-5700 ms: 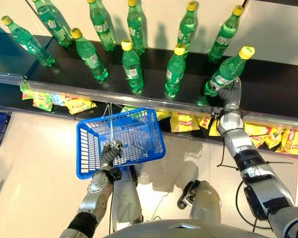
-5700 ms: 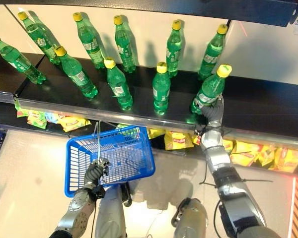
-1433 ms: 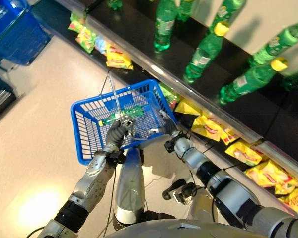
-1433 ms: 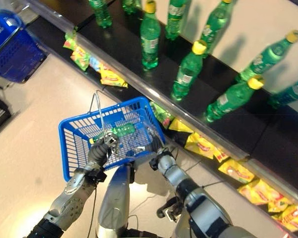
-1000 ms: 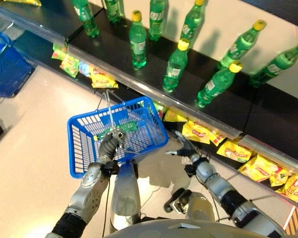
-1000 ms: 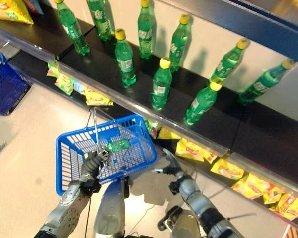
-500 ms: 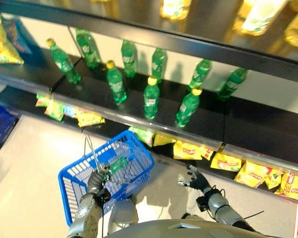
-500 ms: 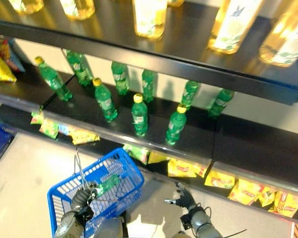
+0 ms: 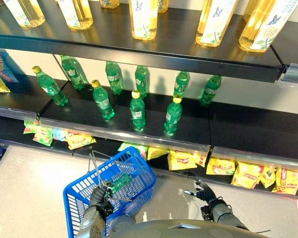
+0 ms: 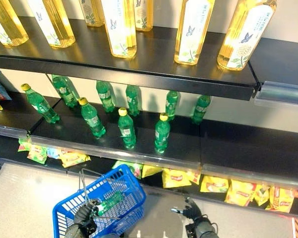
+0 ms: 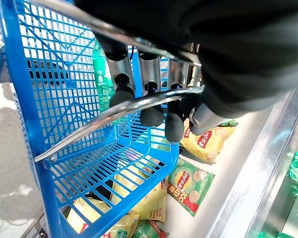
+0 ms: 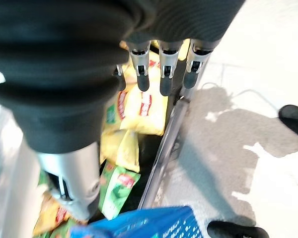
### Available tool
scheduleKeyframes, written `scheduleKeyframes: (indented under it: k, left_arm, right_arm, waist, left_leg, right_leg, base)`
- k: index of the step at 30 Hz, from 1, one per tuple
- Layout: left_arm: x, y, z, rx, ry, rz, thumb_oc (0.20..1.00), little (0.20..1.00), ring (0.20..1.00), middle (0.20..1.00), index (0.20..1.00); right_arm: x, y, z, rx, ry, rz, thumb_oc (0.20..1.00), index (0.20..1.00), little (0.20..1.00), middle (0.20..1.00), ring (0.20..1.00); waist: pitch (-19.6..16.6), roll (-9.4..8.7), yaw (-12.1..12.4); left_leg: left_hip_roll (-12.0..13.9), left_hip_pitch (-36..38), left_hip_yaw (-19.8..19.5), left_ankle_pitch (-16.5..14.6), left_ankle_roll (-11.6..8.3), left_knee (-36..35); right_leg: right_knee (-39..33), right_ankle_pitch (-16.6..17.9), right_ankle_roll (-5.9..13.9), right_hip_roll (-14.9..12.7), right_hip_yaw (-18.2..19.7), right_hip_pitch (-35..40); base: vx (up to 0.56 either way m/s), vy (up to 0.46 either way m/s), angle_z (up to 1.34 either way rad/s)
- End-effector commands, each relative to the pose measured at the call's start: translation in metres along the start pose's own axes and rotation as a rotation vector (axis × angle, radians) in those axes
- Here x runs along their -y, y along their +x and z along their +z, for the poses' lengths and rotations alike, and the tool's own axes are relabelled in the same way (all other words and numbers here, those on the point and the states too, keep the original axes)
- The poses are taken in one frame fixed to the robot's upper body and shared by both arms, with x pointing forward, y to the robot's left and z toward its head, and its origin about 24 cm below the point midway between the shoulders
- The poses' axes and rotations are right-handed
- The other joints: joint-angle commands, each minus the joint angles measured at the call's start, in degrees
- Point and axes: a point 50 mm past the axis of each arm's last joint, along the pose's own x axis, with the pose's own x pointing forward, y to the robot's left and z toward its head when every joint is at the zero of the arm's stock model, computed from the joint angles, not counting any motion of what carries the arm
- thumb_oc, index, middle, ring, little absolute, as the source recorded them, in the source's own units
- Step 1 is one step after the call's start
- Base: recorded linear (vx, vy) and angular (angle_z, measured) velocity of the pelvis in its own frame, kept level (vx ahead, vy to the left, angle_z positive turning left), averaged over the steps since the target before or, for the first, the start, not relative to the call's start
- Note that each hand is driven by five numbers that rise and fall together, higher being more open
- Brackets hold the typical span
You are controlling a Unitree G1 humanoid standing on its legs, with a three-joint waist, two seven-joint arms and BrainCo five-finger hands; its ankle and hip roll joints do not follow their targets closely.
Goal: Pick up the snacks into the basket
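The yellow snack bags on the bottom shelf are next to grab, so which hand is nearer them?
Right. The right hand hangs open just before the yellow snack bags; the left hand grips the blue plastic basket's wire handle.

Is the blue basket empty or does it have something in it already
Not empty. A green bottle lies on its side inside the blue basket, which hangs by its wire handle from the left robot hand.

Black shelving unit (image 9: 248, 124): top shelf (image 10: 139, 62) bears tall yellow bottles (image 10: 192, 32); middle shelf carries upright green bottles (image 9: 173, 116) with yellow caps; lowest shelf holds yellow snack bags (image 9: 181, 159) and green snack bags (image 9: 42, 138) lying flat.
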Motion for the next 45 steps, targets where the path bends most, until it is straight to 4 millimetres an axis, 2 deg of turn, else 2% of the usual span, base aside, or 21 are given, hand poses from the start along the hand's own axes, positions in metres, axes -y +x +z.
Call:
scheduleKeyframes:
  k: [1, 5, 7, 9, 10, 12, 14, 16, 18, 21, 22, 23, 24, 26, 31, 32, 34, 38, 39, 41, 45]
  left_arm:
    - [0.034, 0.015, 0.056, 0.253, -0.071, -0.101, 0.2, 0.2, 0.2, 0.2, 0.2]
    - [0.042, 0.015, 0.056, 0.248, -0.066, -0.12, 0.2, 0.2, 0.2, 0.2, 0.2]
    - [0.048, 0.016, 0.057, 0.249, -0.056, -0.136, 0.2, 0.2, 0.2, 0.2, 0.2]
    - [0.05, 0.016, 0.056, 0.248, -0.046, -0.144, 0.2, 0.2, 0.2, 0.2, 0.2]
    - [0.056, 0.016, 0.057, 0.252, -0.026, -0.163, 0.2, 0.2, 0.2, 0.2, 0.2]
    - [0.062, 0.018, 0.065, 0.281, 0.023, -0.176, 0.2, 0.2, 0.2, 0.2, 0.2]
    - [0.062, 0.019, 0.067, 0.286, 0.031, -0.176, 0.2, 0.2, 0.2, 0.2, 0.2]
    - [0.061, 0.019, 0.066, 0.291, 0.069, -0.17, 0.2, 0.2, 0.2, 0.2, 0.2]
    - [0.06, 0.018, 0.067, 0.294, 0.087, -0.181, 0.2, 0.2, 0.2, 0.2, 0.2]
    - [0.056, 0.017, 0.067, 0.295, 0.104, -0.189, 0.2, 0.2, 0.2, 0.2, 0.2]
    - [0.056, 0.017, 0.067, 0.294, 0.104, -0.188, 0.2, 0.2, 0.2, 0.2, 0.2]
    - [0.055, 0.015, 0.06, 0.27, 0.099, -0.191, 0.2, 0.2, 0.2, 0.2, 0.2]
    - [0.054, 0.015, 0.057, 0.263, 0.079, -0.188, 0.2, 0.2, 0.2, 0.2, 0.2]
    - [0.055, 0.013, 0.053, 0.253, 0.058, -0.194, 0.2, 0.2, 0.2, 0.2, 0.2]
    - [0.06, 0.008, 0.042, 0.216, 0.032, -0.227, 0.2, 0.2, 0.2, 0.2, 0.2]
    - [0.059, 0.009, 0.04, 0.201, 0.044, -0.23, 0.2, 0.2, 0.2, 0.2, 0.2]
    - [0.061, 0.011, 0.04, 0.201, 0.055, -0.225, 0.2, 0.2, 0.2, 0.2, 0.2]
    - [0.057, 0.013, 0.042, 0.21, 0.032, -0.181, 0.2, 0.2, 0.2, 0.2, 0.2]
    - [0.057, 0.013, 0.042, 0.21, 0.032, -0.181, 0.2, 0.2, 0.2, 0.2, 0.2]
    - [0.06, 0.013, 0.044, 0.216, 0.022, -0.186, 0.2, 0.2, 0.2, 0.2, 0.2]
    - [0.065, 0.014, 0.048, 0.222, 0.036, -0.205, 0.2, 0.2, 0.2, 0.2, 0.2]
  right_arm:
    - [0.011, 0.009, 0.031, 0.08, 0.052, -0.051, 1.0, 1.0, 1.0, 1.0, 1.0]
    - [0.02, 0.007, 0.018, 0.029, 0.121, -0.107, 1.0, 1.0, 1.0, 1.0, 1.0]
    - [0.026, 0.005, 0.01, -0.002, 0.193, -0.148, 1.0, 1.0, 1.0, 1.0, 1.0]
    - [0.029, 0.004, 0.007, -0.009, 0.223, -0.171, 1.0, 1.0, 1.0, 1.0, 1.0]
    - [0.034, -0.001, -0.011, -0.066, 0.248, -0.202, 1.0, 1.0, 1.0, 1.0, 1.0]
    - [0.043, -0.002, -0.011, -0.084, 0.275, -0.266, 1.0, 1.0, 1.0, 1.0, 1.0]
    - [0.042, -0.001, -0.012, -0.1, 0.287, -0.271, 1.0, 1.0, 1.0, 1.0, 1.0]
    - [0.04, -0.001, -0.015, -0.121, 0.339, -0.291, 1.0, 1.0, 1.0, 1.0, 1.0]
    - [0.037, -0.002, -0.017, -0.127, 0.34, -0.277, 1.0, 1.0, 1.0, 1.0, 1.0]
    - [0.031, -0.005, -0.027, -0.149, 0.334, -0.25, 1.0, 1.0, 1.0, 1.0, 1.0]
    - [0.03, -0.005, -0.027, -0.149, 0.334, -0.25, 1.0, 1.0, 1.0, 1.0, 1.0]
    - [0.028, -0.008, -0.035, -0.161, 0.336, -0.241, 1.0, 1.0, 1.0, 1.0, 1.0]
    - [0.028, -0.01, -0.038, -0.168, 0.35, -0.244, 1.0, 1.0, 1.0, 1.0, 1.0]
    - [0.027, -0.013, -0.046, -0.18, 0.373, -0.249, 1.0, 1.0, 1.0, 1.0, 1.0]
    - [0.036, -0.018, -0.055, -0.22, 0.348, -0.275, 1.0, 1.0, 1.0, 1.0, 1.0]
    - [0.041, -0.019, -0.058, -0.229, 0.344, -0.291, 1.0, 1.0, 1.0, 1.0, 1.0]
    - [0.045, -0.02, -0.059, -0.245, 0.341, -0.311, 1.0, 1.0, 1.0, 1.0, 1.0]
    - [0.045, -0.022, -0.064, -0.267, 0.353, -0.31, 1.0, 1.0, 1.0, 1.0, 1.0]
    - [0.045, -0.022, -0.064, -0.267, 0.353, -0.311, 1.0, 1.0, 1.0, 1.0, 1.0]
    - [0.044, -0.023, -0.066, -0.27, 0.347, -0.304, 1.0, 1.0, 1.0, 1.0, 1.0]
    - [0.044, -0.021, -0.062, -0.25, 0.354, -0.298, 1.0, 1.0, 1.0, 1.0, 1.0]
  waist:
    - [2.4, 0.73, 1.8]
    - [2.0, 0.12, 0.3]
    - [1.8, 1.28, -0.5]
    - [1.8, 1.79, -0.8]
    - [1.2, 2.22, -1.1]
    - [1.8, 1.25, -1.6]
    - [2.2, 0.73, -1.4]
    - [2.1, 1.75, -0.5]
    - [2.4, 2.17, -0.9]
    - [2.4, 2.29, -2.0]
    - [2.3, 2.35, -2.0]
    - [2.0, 1.73, -3.5]
    - [1.8, 1.51, -3.8]
    - [1.3, 1.26, -4.6]
    - [0.4, 1.59, -4.3]
    - [0.0, 0.87, -5.7]
    - [0.5, 0.1, -5.2]
    - [-1.1, 0.36, -4.5]
    - [-1.1, 0.46, -4.6]
    - [-0.9, 1.8, -5.2]
    - [-0.2, 2.92, -5.3]
  left_leg:
    - [-1.4, -0.3, -5.8, -3.9, -0.17, 5.2]
    - [10.1, -1.7, -5.4, 1.2, -4.03, 3.0]
    - [12.7, -0.9, -3.5, 3.2, -5.16, 1.4]
    - [12.6, 0.0, -2.7, 3.2, -5.59, 0.8]
    - [10.0, 0.7, -2.5, 0.1, -4.99, 0.5]
    - [5.0, 1.4, -1.8, -2.9, -2.55, 0.4]
    - [2.8, 2.1, -0.9, -4.1, -1.14, 0.1]
    - [0.0, 3.9, 0.4, -6.9, 0.01, -0.5]
    - [-1.6, 4.4, 0.3, -7.6, 1.52, -0.5]
    - [-3.9, 3.8, 0.0, -6.8, 3.23, -0.5]
    - [-3.8, 3.8, 0.1, -6.8, 3.16, -0.5]
    - [-5.3, 4.0, -1.8, -6.4, 3.28, -0.5]
    - [-6.1, 4.2, -2.7, -6.5, 3.26, -0.5]
    - [-7.0, 4.5, -3.5, -6.8, 3.34, -0.5]
    - [-6.7, 4.2, -1.9, -6.0, 2.09, 1.5]
    - [-2.5, 4.0, 4.1, -5.7, 0.09, 2.8]
    - [1.2, 3.2, 4.9, -4.5, -1.17, 4.8]
    - [9.3, 2.0, -1.1, 1.7, -4.5, 1.8]
    - [9.4, 2.0, -1.2, 1.8, -4.62, 1.6]
    - [15.9, 2.6, -1.9, 7.6, -6.29, 0.1]
    - [18.4, 3.4, -4.7, 10.3, -7.62, 0.1]
  right_leg:
    - [0.6, 5.7, -1.29, 2.0, 1.1, -5.0]
    - [1.8, 6.4, 1.18, -2.7, 1.3, -6.2]
    - [2.5, 6.5, 2.0, -4.2, 0.9, -6.0]
    - [2.5, 6.9, 2.6, -5.4, 0.8, -5.4]
    - [3.0, 9.4, 4.19, -9.1, 0.6, -4.9]
    - [6.7, 16.0, 4.33, -14.4, 2.1, -7.1]
    - [8.5, 18.2, 4.33, -16.0, 3.0, -8.9]
    - [10.3, 19.5, 4.33, -17.8, -3.6, -9.3]
    - [15.0, 15.6, 3.82, -15.3, -3.4, -10.2]
    - [14.8, 8.2, 0.38, -4.5, -0.7, -11.4]
    - [14.7, 8.2, 0.29, -4.4, -0.8, -11.3]
    - [12.5, 4.5, -1.64, 5.4, 6.4, -13.2]
    - [10.0, 4.2, -2.15, 7.3, 8.1, -12.7]
    - [5.9, 3.8, -4.11, 10.0, 11.0, -11.8]
    - [1.0, 5.7, -3.54, 8.5, 7.9, -7.7]
    - [0.2, 5.8, -2.64, 7.2, 6.1, -7.1]
    - [-1.1, 6.6, -3.11, 6.1, 5.8, -6.7]
    - [-1.9, 6.2, -1.94, 4.1, 7.0, -6.7]
    - [-1.8, 6.1, -1.99, 4.2, 6.8, -6.7]
    - [0.7, 4.6, -1.55, 2.1, 6.2, -6.8]
    - [5.9, 3.3, -1.08, -0.3, 7.0, -8.0]
  base:
    - [0.03, 0.204, -0.17]
    - [0.04, 0.331, -0.47]
    - [0.08, 0.436, -0.25]
    - [0.11, 0.4, 0.54]
    - [0.15, 0.529, 0.06]
    - [0.12, 0.596, 0.04]
    - [0.05, 0.366, -0.16]
    - [0.09, 0.499, -0.32]
    - [0.05, 0.372, -0.4]
    - [0.0, 0.217, -0.09]
    - [0.02, 0.08, 0.09]
    - [0.11, 0.082, 0.08]
    - [0.12, 0.096, 0.62]
    - [0.06, 0.032, 1.23]
    - [0.02, 0.006, 0.25]
    - [0.0, 0.084, 0.58]
    - [-0.07, 0.095, 0.49]
    - [0.04, 0.184, -0.13]
    - [0.06, 0.31, 0.22]
    - [0.07, 0.408, 0.12]
    - [0.07, 0.36, 0.13]
